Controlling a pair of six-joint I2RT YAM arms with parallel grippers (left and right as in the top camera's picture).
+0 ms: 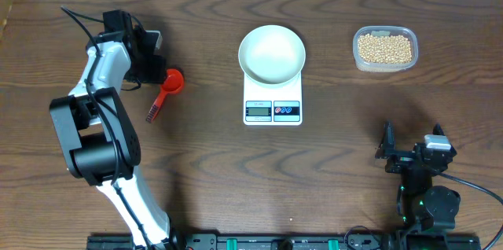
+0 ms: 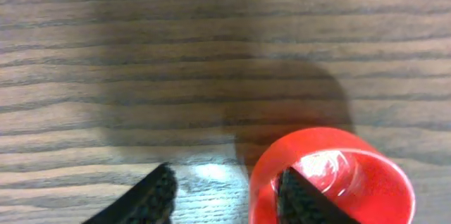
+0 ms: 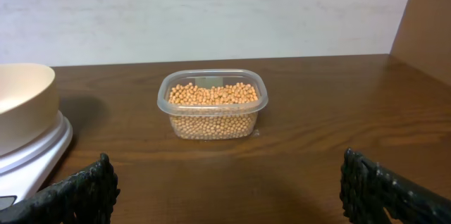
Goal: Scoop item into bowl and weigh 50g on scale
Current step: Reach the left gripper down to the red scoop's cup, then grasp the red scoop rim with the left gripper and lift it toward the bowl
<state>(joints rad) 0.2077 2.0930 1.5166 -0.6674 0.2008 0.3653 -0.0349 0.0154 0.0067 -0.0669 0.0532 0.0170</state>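
One each — bowl (image 1: pixel 271 52), scale (image 1: pixel 259 93), tub (image 3: pixel 211 113), scoop (image 1: pixel 173 82)

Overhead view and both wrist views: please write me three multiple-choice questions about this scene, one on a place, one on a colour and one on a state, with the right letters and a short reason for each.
1. Where does the bowl stand?
A) on the scale
B) on the bare wood
C) on the floor

2. What colour is the scoop?
A) blue
B) red
C) green

3. How is the right gripper?
A) shut tight, empty
B) shut on a cup
C) wide open, holding nothing

Answers:
1 A: in the overhead view the bowl sits on the scale's top.
2 B: its cup is red in both the overhead and the left wrist views.
3 C: in the right wrist view its jaws stand far apart with nothing between them.
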